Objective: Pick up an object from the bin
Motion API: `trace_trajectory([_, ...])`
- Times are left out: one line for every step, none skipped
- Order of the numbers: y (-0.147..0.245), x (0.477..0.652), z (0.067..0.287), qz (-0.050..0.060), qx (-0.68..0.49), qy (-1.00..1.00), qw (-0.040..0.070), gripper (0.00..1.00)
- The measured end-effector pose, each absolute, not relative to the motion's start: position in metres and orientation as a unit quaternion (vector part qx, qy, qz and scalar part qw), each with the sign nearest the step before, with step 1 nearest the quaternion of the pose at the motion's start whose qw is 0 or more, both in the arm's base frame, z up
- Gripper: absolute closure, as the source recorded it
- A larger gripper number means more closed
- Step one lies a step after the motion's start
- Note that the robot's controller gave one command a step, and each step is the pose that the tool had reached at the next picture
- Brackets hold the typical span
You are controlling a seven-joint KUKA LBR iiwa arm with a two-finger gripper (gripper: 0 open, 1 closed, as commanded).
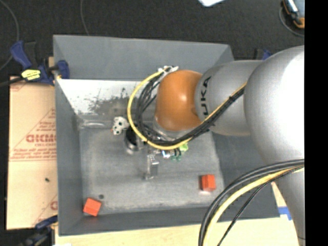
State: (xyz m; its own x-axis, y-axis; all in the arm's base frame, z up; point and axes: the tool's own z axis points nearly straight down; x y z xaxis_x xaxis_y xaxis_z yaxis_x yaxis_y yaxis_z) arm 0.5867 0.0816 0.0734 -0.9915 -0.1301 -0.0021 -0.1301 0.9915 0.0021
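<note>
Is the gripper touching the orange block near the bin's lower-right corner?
Apart. The camera view shows bare bin floor between the gripper and the orange block.

The bin floor (pixel 115 181) is lying open across its middle. An orange cube (pixel 92 207) is occupying the lower-left corner, an orange block (pixel 207 182) is sitting near the right wall, and a white spotted piece (pixel 119 126) is obstructing the back.

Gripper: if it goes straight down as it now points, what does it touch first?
Probably the bin's bare grey floor. The gripper points down at a patch with nothing on it; the orange block and orange cube lie well aside. Depth is unclear.
</note>
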Motion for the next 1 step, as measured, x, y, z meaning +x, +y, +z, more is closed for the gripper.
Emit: trace_trajectory([0.085, 0.6012, 0.1165, 0.0, -0.102, 0.995, 0.003, 0.0])
